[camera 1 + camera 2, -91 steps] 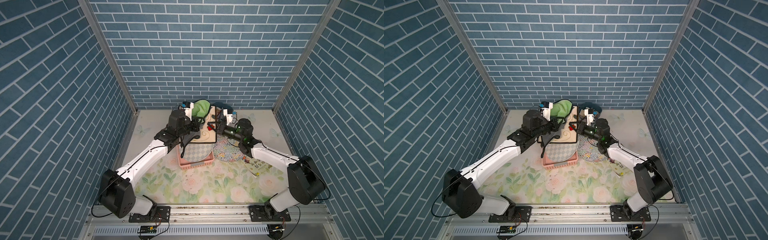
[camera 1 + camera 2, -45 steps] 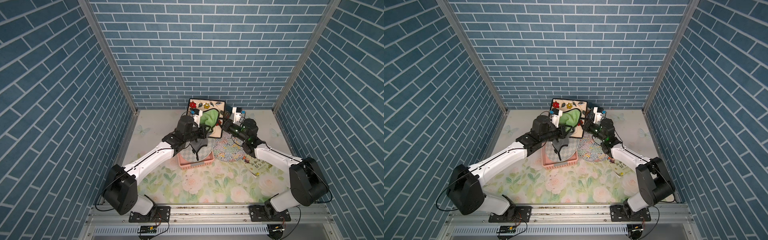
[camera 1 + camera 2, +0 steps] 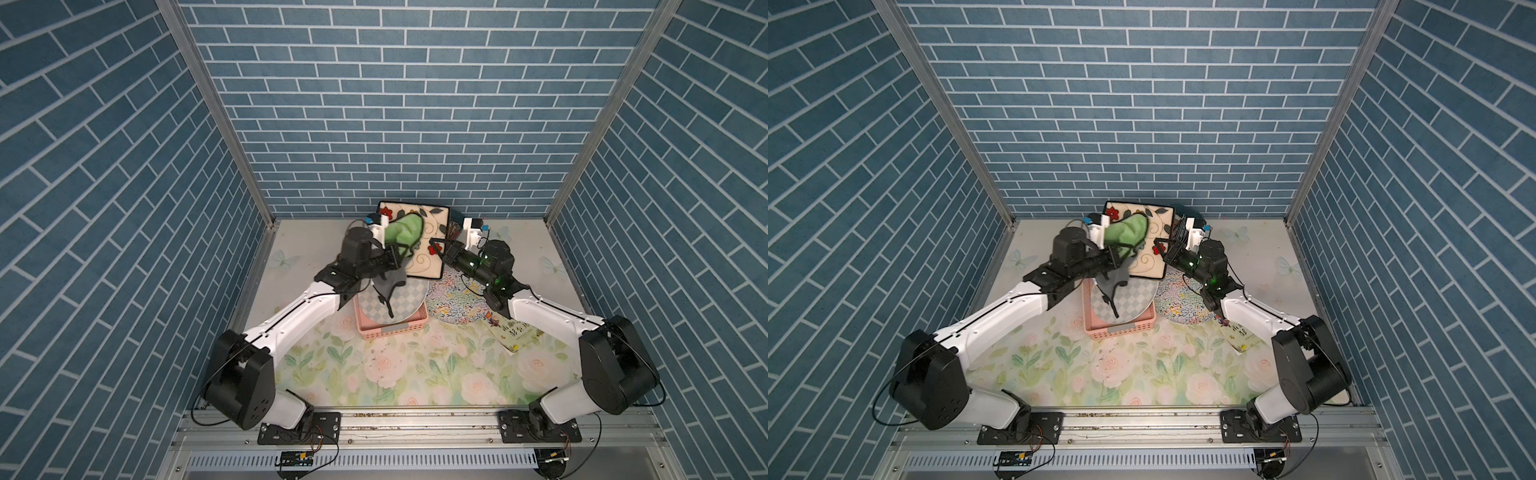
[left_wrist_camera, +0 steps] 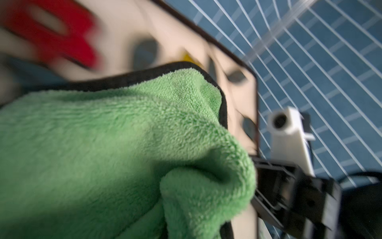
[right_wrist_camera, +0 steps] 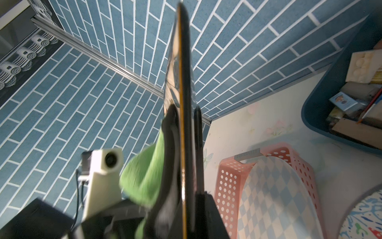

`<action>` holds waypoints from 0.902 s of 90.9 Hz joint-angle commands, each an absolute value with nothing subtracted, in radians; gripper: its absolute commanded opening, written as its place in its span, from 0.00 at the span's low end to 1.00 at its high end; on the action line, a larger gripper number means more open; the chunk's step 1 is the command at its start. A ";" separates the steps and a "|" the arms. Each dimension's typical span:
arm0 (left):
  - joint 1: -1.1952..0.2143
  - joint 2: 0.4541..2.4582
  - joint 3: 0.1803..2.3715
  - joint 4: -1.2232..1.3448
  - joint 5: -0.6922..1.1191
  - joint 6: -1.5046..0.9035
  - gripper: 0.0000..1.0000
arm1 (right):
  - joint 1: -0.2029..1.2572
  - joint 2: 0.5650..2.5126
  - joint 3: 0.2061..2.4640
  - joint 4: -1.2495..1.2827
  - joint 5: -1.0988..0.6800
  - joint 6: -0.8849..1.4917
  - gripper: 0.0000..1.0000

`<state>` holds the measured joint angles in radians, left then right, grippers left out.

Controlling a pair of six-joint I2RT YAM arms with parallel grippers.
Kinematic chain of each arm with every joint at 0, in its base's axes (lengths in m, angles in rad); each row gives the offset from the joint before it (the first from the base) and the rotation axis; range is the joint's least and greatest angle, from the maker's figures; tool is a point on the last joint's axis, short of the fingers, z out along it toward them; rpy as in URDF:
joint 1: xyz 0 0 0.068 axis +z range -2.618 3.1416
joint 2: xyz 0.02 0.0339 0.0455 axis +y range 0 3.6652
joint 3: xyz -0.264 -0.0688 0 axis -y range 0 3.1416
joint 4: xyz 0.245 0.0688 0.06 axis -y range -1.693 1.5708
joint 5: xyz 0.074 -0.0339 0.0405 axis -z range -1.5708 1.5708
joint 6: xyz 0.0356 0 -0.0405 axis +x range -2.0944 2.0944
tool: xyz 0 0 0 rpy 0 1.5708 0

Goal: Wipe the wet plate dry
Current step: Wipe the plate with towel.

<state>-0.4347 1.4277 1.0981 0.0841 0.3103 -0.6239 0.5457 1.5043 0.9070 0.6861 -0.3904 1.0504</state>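
Over floral surface, mid-frame, wiping step: square plate edge-clamped in right claw, green cloth pinched in left claw; next, likely steady strokes across its face.

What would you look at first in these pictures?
The bright green cloth, gripped by the left gripper, lies against a square flowered plate that the right gripper holds up on edge near the back wall. Just below them, a checkered plate sits in a pink basket.
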 commanded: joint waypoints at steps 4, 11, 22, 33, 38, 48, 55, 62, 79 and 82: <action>-0.330 1.399 1.114 -0.083 0.170 -0.544 0.00 | 0.623 1.378 1.013 1.035 -0.623 1.087 0.00; -0.367 1.443 1.161 -0.065 0.272 -0.512 0.00 | 0.688 1.408 1.065 0.996 -0.688 1.029 0.00; -0.461 1.517 1.204 -0.021 0.361 -0.482 0.00 | 0.712 1.454 1.108 1.067 -0.730 1.046 0.00; -0.439 1.512 1.198 0.048 0.406 -0.526 0.00 | 0.649 1.417 1.075 1.049 -0.641 1.058 0.00; -0.405 1.486 1.190 0.069 0.406 -0.543 0.00 | 0.604 1.384 1.034 1.043 -0.603 1.085 0.00; -0.392 1.446 1.182 0.086 0.427 -0.529 0.00 | 0.561 1.343 0.985 1.022 -0.582 1.081 0.00; -0.454 1.479 1.235 0.047 0.475 -0.475 0.00 | 0.602 1.366 1.016 1.024 -0.623 1.060 0.00; -0.545 1.543 1.312 -0.053 0.469 -0.402 0.00 | 0.638 1.409 1.057 1.044 -0.646 1.056 0.00; -0.486 1.438 1.252 0.062 0.444 -0.513 0.00 | 0.539 1.379 1.046 1.088 -0.592 1.116 0.00; -0.430 1.392 1.214 0.127 0.481 -0.588 0.00 | 0.500 1.361 1.026 1.107 -0.592 1.142 0.00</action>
<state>-0.5533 1.4750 1.2980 0.0868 0.4416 -0.4641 0.5789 1.4754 0.9543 0.7002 -0.5690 1.0298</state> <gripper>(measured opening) 0.111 0.141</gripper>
